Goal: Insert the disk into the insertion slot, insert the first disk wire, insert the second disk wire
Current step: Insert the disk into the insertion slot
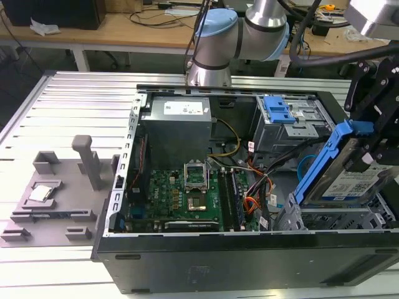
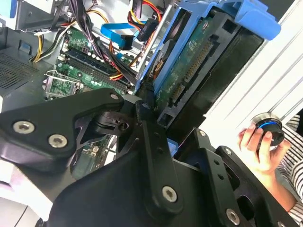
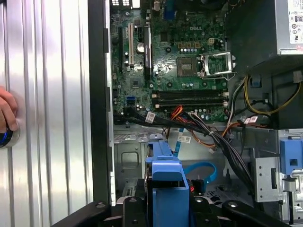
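- Ribbed aluminium table (image 1: 81,93) carries the open computer case (image 1: 249,261) I am working in. The case lies on its side with the motherboard (image 1: 181,193) facing up.
- My gripper (image 1: 369,156) is clamped on the disk (image 1: 355,184) and holds it by its raised end.
- I see the disk as a flat silver-grey hard drive. Its white and blue label faces sideways, and a bright blue plastic carrier (image 1: 324,162) frames it.
- In the second wrist view the disk's underside shows a green circuit board (image 2: 189,71) with a row of connector pins.
- The disk hangs tilted, its low end down at the insertion slot (image 1: 330,219) just below the gripper, not lying flat in it. I cannot tell whether it touches the metal.
- That slot is a wide, flat bay of grey perforated sheet metal.
- Beside the gripper, toward the exterior view's left, stands a taller grey cage (image 1: 293,131) with a blue latch (image 1: 277,111).
- A bundle of orange, red and black wires (image 1: 252,199) runs between motherboard and slot, and a blue flat cable (image 3: 199,168) curls just ahead of the gripper.
- Near the gripper, outside the case, a person's hand (image 2: 258,146) rests on a round knob (image 2: 267,126).
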Motion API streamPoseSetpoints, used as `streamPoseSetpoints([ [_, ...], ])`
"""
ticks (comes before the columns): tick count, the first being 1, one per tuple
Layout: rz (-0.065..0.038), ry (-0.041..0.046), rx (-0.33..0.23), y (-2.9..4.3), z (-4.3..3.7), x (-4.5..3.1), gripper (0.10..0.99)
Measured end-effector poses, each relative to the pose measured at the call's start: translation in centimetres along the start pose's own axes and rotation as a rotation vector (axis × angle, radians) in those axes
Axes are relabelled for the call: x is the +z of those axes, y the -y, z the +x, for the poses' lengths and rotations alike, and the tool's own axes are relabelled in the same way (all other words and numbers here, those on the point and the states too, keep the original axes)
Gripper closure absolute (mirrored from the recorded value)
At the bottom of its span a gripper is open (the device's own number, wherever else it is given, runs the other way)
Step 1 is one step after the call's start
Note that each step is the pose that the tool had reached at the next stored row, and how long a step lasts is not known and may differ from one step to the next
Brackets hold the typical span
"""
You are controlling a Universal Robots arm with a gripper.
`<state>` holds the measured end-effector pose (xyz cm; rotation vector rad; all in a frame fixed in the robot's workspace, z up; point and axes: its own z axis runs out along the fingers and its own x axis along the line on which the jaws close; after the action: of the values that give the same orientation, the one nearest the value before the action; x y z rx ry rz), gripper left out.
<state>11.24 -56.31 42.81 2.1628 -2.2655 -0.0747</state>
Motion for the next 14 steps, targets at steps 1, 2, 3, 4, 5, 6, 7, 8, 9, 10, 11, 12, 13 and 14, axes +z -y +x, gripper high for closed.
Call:
streamPoseSetpoints([
  [1, 0.000, 0.0001, 0.000, 0.01, 0.01, 0.34, 0.725],
  [2, 0.000, 0.0000, 0.000, 0.03, 0.02, 0.76, 0.725],
  [3, 0.000, 0.0000, 0.000, 0.04, 0.03, 0.97, 0.725],
  [4, 0.000, 0.0000, 0.000, 0.05, 0.03, 1.13, 0.725],
  [5, 0.000, 0.0001, 0.000, 0.05, 0.04, 1.36, 0.725],
  [6, 0.000, 0.0001, 0.000, 0.06, 0.04, 1.52, 0.725],
  [7, 0.000, 0.0000, 0.000, 0.07, 0.04, 1.67, 0.725],
  [8, 0.000, 0.0000, 0.000, 0.07, 0.05, 1.80, 0.725],
  [9, 0.000, 0.0000, 0.000, 0.08, 0.05, 1.92, 0.725],
  [10, 0.000, 0.0001, 0.000, 0.08, 0.06, 2.03, 0.725],
  [11, 0.000, 0.0001, 0.000, 0.09, 0.06, 2.17, 0.725],
  [12, 0.000, 0.0001, 0.000, 0.09, 0.07, 2.33, 0.725],
  [13, 0.000, 0.0000, 0.000, 0.11, 0.07, 2.64, 0.725],
  [14, 0.000, 0.0001, 0.000, 0.12, 0.08, 2.92, 0.725],
])
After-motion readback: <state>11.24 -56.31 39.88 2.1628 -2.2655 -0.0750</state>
